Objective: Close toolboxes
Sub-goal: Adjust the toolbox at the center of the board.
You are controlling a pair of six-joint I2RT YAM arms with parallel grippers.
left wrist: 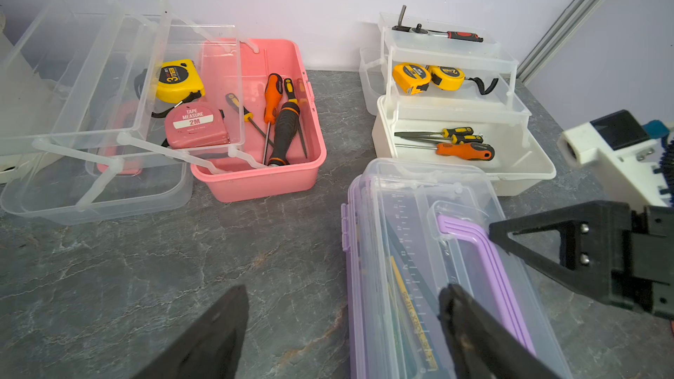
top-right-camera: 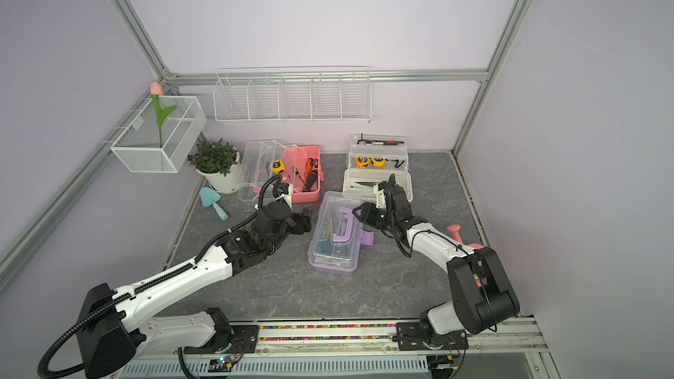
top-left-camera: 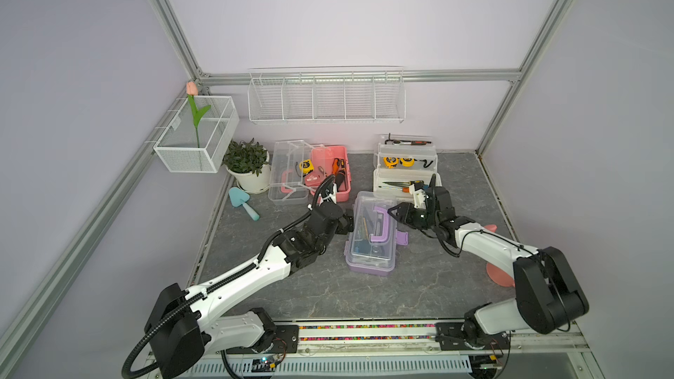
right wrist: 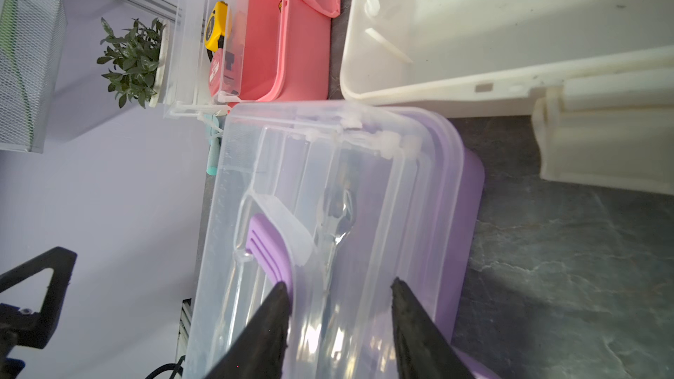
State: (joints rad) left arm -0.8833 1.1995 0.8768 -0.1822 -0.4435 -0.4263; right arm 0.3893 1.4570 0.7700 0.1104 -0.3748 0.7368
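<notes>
The purple toolbox (top-left-camera: 372,246) (top-right-camera: 333,246) lies mid-table with its clear lid down and its purple latch sticking out on the right side. My left gripper (top-left-camera: 348,224) (left wrist: 343,293) is open at the box's left edge, one finger over the lid and one over the table. My right gripper (top-left-camera: 395,213) (right wrist: 339,284) is closing just above the lid's far end, one finger beside the purple handle (right wrist: 270,249). The pink toolbox (top-left-camera: 339,191) (left wrist: 262,184) stands open at the back left with its trays folded out. The white toolbox (top-left-camera: 379,180) (left wrist: 525,173) stands open at the back right.
A potted plant (top-left-camera: 248,162) and a teal trowel (top-left-camera: 242,202) sit at the back left. A mesh basket (top-left-camera: 197,154) holding a tulip hangs on the left wall, and a wire rack (top-left-camera: 326,100) hangs on the back wall. A pink object (top-left-camera: 498,273) stands behind the right arm.
</notes>
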